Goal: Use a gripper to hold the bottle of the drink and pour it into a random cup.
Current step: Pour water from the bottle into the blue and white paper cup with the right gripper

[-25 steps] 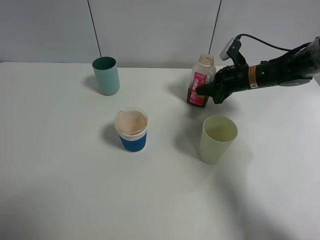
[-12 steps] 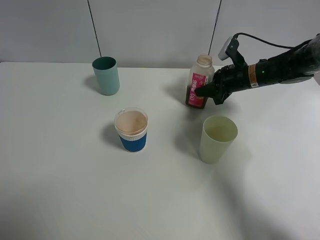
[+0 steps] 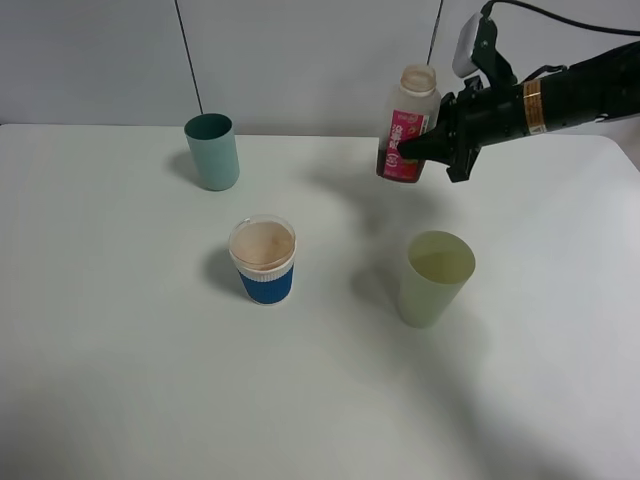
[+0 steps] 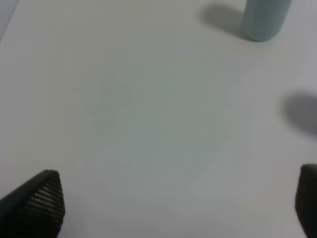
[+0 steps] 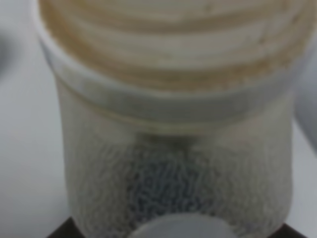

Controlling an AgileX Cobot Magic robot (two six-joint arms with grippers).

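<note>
R end effector (image 3: 412, 153) clamped on bottle (image 3: 404, 138) at label; bottle near upright, clear of tabletop (image 3: 150, 350), rear right, well apart from blue-sleeved cup (image 3: 264, 272). L end effector (image 4: 176, 198): jaws wide over tabletop.

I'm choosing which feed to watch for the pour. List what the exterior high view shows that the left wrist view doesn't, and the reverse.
Only exterior high: the right hand shut on the bottle, held above the table, plus the blue-sleeved cup and the pale green cup. Only left wrist: the left hand, its fingertips apart. Both: the teal tumbler and the white table.
</note>
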